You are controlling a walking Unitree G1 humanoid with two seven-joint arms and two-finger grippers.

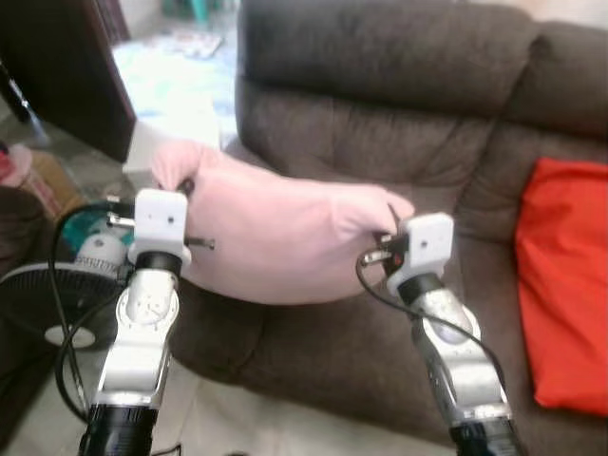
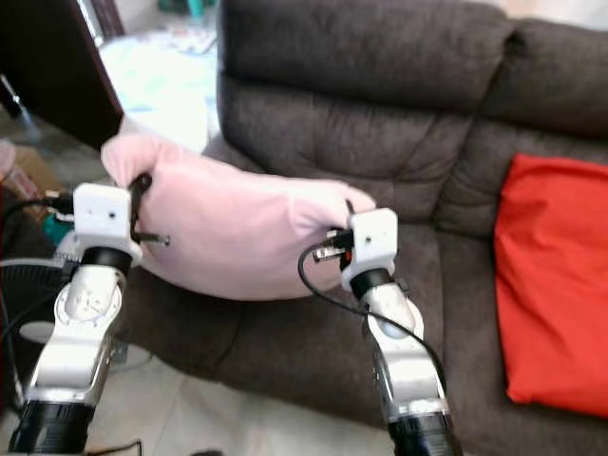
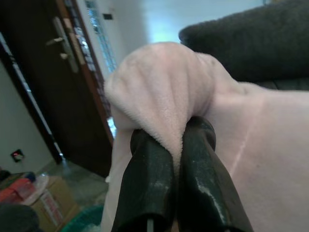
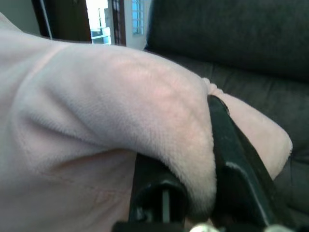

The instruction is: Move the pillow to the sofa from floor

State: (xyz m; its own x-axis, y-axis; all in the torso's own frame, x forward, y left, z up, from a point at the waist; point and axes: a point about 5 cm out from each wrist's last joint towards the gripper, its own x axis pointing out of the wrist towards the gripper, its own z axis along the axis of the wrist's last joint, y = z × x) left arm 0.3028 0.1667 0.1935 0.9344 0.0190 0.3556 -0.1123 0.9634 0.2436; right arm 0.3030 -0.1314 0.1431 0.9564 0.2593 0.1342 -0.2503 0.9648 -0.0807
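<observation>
The pink pillow [image 1: 285, 237] hangs between the two arms with its long axis running from nine o'clock to three o'clock across the head views, one end pinched by each gripper, so neither arm is nearer than the other: both are already on it. The left gripper [image 1: 185, 187] is clamped on the bunched corner at the pillow's nine o'clock end, and the left wrist view shows its two black fingers [image 3: 149, 188] pressed together with a fold of pink plush squeezed between them. The right gripper [image 1: 391, 228] has the three o'clock end, its fingers [image 4: 231, 159] closed around a thick roll of the fabric. The pillow's belly sags at the middle and sits over the front of the dark brown sofa [image 1: 380, 114], low over the seat cushion or perhaps touching it; I cannot tell which. The seat stretches toward twelve o'clock from the pillow, so the coming move looks to me like a short push forward and a release. A red cushion [image 1: 565, 285] lies on the seat well off at three o'clock, apart from the pillow. At nine o'clock, beside the sofa, stand a floor fan [image 1: 57, 304] and a dark wooden door [image 1: 66, 66], with pale floor beyond.
</observation>
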